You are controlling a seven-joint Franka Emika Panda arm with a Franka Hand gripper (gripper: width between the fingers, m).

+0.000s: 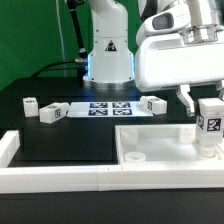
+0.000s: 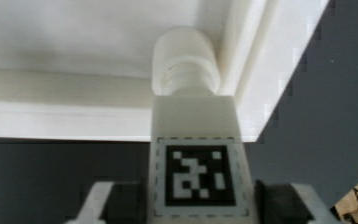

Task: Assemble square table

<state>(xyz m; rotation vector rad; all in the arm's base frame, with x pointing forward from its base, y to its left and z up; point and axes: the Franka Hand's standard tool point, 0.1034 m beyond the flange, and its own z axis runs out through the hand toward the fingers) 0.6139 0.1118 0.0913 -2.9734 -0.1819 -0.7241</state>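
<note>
The white square slab (image 1: 160, 143) lies flat on the black table at the exterior view's right, and its raised corner socket shows in the wrist view (image 2: 190, 62). My gripper (image 1: 207, 112) is shut on a white tagged leg (image 1: 210, 126) and holds it upright over the slab's right edge. In the wrist view the leg (image 2: 197, 150) sits between my gripper's (image 2: 197, 208) fingers (image 2: 108, 205), its tag facing the camera, just short of the socket. Three more legs lie loose: two at the left (image 1: 30, 103) (image 1: 52, 112) and one near the middle (image 1: 152, 104).
The marker board (image 1: 100, 108) lies flat in front of the robot base (image 1: 108, 55). A long low white border wall (image 1: 60, 176) runs along the front edge and up the left side (image 1: 8, 148).
</note>
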